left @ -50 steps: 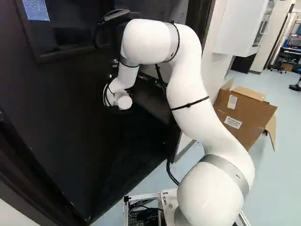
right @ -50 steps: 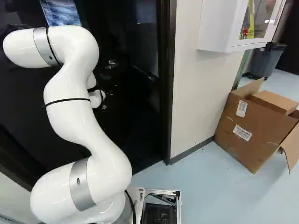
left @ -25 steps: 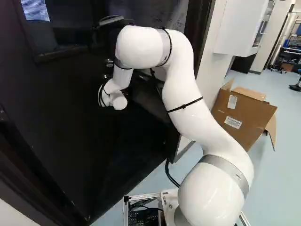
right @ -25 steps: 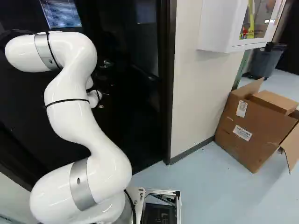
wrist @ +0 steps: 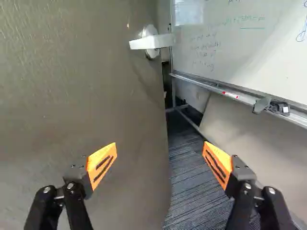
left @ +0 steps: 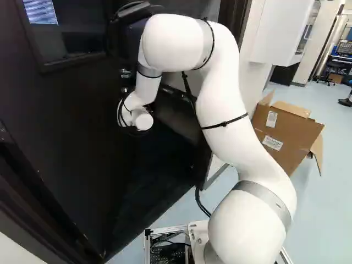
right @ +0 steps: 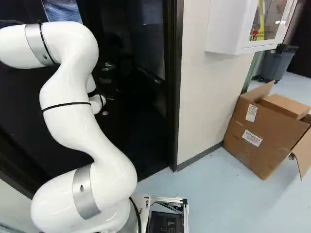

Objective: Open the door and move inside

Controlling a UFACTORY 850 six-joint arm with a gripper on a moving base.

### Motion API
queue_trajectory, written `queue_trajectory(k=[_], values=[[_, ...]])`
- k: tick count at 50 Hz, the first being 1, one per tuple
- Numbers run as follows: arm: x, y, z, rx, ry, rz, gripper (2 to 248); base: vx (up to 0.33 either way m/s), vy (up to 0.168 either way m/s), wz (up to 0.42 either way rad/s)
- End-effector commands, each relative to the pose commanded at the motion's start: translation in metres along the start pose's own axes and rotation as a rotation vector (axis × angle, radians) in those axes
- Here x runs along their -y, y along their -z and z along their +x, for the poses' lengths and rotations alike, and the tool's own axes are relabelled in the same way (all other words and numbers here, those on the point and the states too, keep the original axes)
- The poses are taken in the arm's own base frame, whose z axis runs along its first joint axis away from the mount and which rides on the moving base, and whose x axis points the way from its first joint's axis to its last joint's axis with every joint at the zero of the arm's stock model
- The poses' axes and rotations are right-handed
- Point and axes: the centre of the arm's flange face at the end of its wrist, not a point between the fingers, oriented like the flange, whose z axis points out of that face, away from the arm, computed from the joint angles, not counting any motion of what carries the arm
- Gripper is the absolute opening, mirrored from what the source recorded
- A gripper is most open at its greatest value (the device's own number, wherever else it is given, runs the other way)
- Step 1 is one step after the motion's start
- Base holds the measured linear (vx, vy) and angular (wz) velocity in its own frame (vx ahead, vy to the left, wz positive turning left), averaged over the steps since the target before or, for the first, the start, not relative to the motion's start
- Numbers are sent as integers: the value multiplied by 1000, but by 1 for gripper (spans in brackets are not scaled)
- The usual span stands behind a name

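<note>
Between the widely parted fingers of the black two-finger gripper (wrist: 159, 151), nothing held; ahead, a pale lever handle (wrist: 151, 43) near the edge of the door (left: 77, 143), which stands partly open, at the left of the left base view. Beyond the edge: one striped carpet (wrist: 187, 177) and one whiteboard (wrist: 216, 43) with handwriting, its tray (wrist: 244, 97) bearing a marker (wrist: 230, 95). Farther out, right side of the right base view: one open cardboard box (right: 265, 136) on blue-grey flooring (right: 218, 199), one white wall cabinet (right: 226, 29), one grey bin (right: 277, 63).
</note>
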Motion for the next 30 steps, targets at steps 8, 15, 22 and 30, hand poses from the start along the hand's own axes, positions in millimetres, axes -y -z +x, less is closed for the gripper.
queue_trajectory(k=[8,15,22,30], values=[[-4,17,1,14,4,-1,247,0,0,0],[-6,33,1,25,7,0,247,0,0,0],[-7,48,1,36,11,3,247,0,0,0],[-7,64,0,48,16,10,247,0,0,0]])
